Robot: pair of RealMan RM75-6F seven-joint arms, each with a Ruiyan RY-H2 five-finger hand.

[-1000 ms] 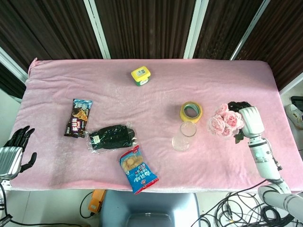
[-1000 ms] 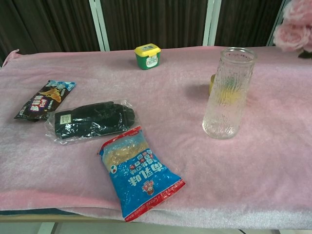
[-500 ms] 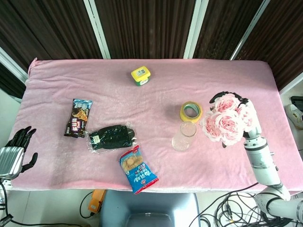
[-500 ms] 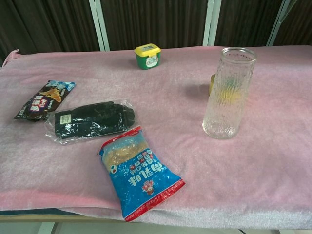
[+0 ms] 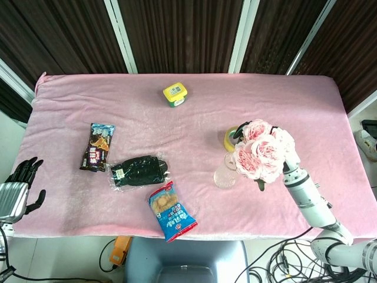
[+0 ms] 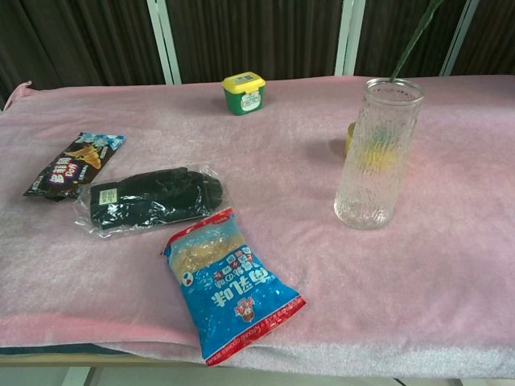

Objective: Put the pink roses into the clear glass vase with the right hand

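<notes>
The clear glass vase (image 5: 227, 170) stands upright right of the table's middle, tall and ribbed in the chest view (image 6: 378, 153). My right hand (image 5: 288, 161) holds the bunch of pink roses (image 5: 259, 151) in the air just right of the vase, and the blooms hide most of its fingers. In the chest view only a green stem (image 6: 411, 42) shows, slanting down from the top edge to the vase's rim. My left hand (image 5: 18, 187) hangs off the table's front left edge, fingers apart and holding nothing.
A yellow tape roll (image 5: 233, 137) lies behind the vase, partly covered by the roses. A yellow-lidded green jar (image 5: 175, 94) stands at the back. A dark snack packet (image 5: 97, 147), bagged black gloves (image 5: 138, 171) and a blue snack bag (image 5: 172, 213) lie left of the vase.
My right hand has lifted the roses and carried them left from the table's right side to beside the vase. The stem now reaches the vase rim. The left hand has stayed still.
</notes>
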